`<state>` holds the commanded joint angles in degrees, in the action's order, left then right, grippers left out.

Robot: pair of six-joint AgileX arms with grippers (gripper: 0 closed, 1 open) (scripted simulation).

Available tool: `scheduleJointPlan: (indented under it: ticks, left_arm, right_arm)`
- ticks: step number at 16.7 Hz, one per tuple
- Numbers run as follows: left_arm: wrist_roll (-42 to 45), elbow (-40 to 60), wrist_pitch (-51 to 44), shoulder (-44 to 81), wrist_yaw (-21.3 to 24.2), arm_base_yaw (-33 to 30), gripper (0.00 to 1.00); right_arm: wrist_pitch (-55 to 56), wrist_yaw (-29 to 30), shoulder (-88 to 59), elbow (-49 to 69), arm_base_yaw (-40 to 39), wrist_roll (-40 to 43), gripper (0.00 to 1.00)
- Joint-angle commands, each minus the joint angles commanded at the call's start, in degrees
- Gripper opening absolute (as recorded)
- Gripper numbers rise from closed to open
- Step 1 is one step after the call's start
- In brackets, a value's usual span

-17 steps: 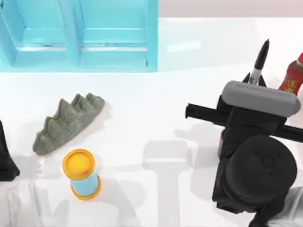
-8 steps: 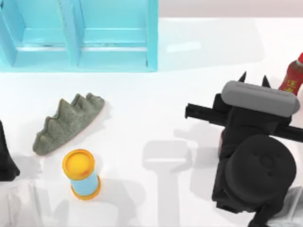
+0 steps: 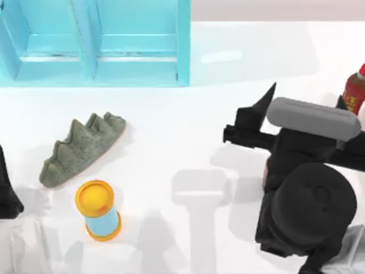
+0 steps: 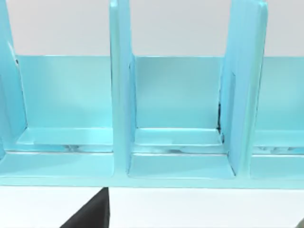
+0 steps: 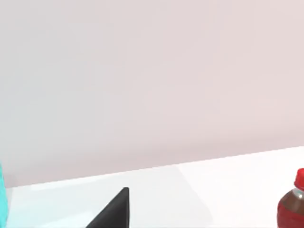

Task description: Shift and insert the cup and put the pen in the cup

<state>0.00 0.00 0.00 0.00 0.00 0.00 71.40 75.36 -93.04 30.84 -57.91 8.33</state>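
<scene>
1. The right tool (image 3: 302, 97) is seen on the right side of the white surface (image 3: 188, 131), in front of the bulky black right arm with its grey wrist block.
2. Its two pointed black fingers (image 3: 263, 98) are spread wide apart, one tip left of the grey block and the other beside the red bottle (image 3: 355, 90); nothing is seen held between them.
3. In the right wrist view one dark fingertip (image 5: 114, 211) is shown above the surface, with the red bottle (image 5: 292, 206) off to one side.
4. The pen and the cup cannot be made out near the tool; the area under the arm is hidden, so their place cannot be told.
5. The left arm is parked at the left edge of the surface; whether its tool is open cannot be told.
6. A turquoise shelf rack (image 3: 97, 43) is set at the far left, a grey-green spiked object (image 3: 80, 148) lies in front of it, and a yellow-topped blue cylinder (image 3: 98, 210) stands nearer the front.
7. The rack's compartments (image 4: 175, 118) are faced by the left wrist camera.
</scene>
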Motion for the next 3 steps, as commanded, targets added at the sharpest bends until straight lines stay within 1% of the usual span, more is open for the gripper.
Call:
scheduleJointPlan:
  ticks: [3]
  left_arm:
    - [0.00, 0.00, 0.00, 0.00, 0.00, 0.00, 1.00]
  right_arm:
    - [0.00, 0.00, 0.00, 0.00, 0.00, 0.00, 1.00]
